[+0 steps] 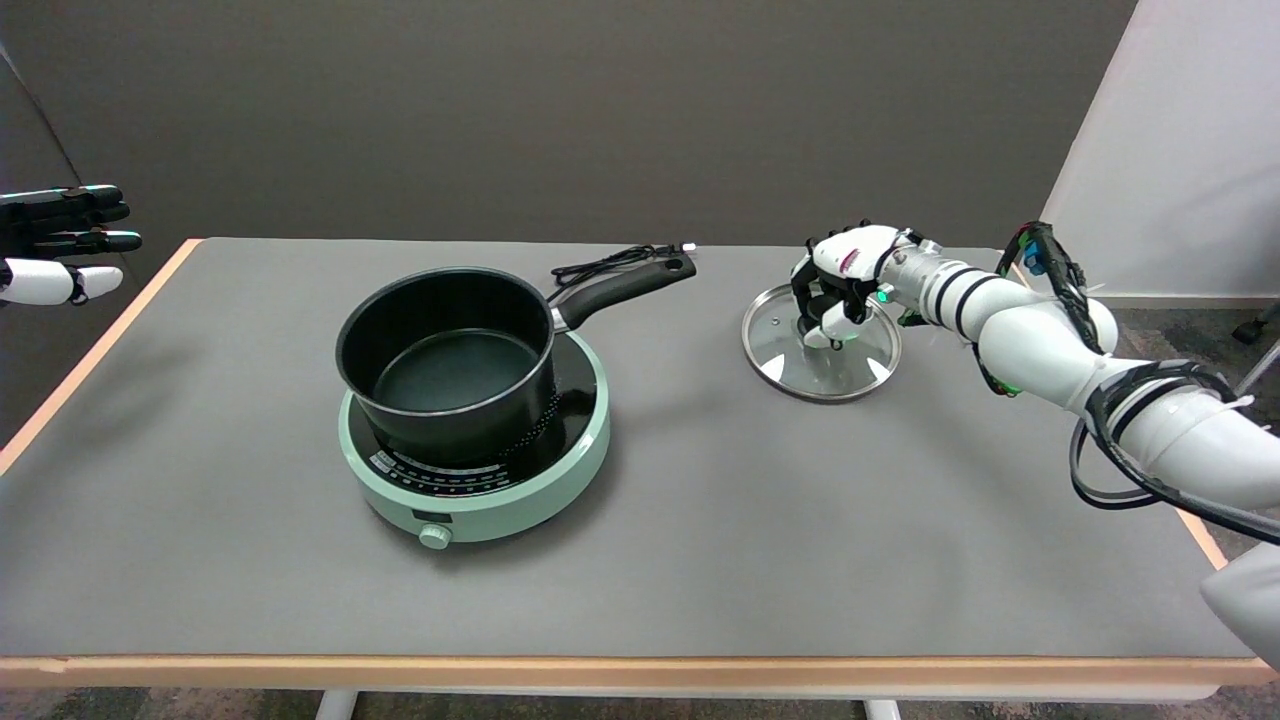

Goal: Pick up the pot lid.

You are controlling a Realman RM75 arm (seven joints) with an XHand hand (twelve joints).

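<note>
Right hand is over the pot lid, fingers curled down around its centre knob; whether the grasp is secure cannot be told. Lid lies on the table at 3 o'clock from the pot, well apart. Judged risk: a loose hold lets the glass lid slip; the pot, on the cooker, holds nothing.

Right arm: glossy white rounded segments, black bands near wrist. Black cables looped along forearm and elbow, held by white ties; blue and red connectors at upper cable bundle. Green lights at wrist and underside. Right hand: white shell over back, black fingers, white tips, small pink marking.
</note>
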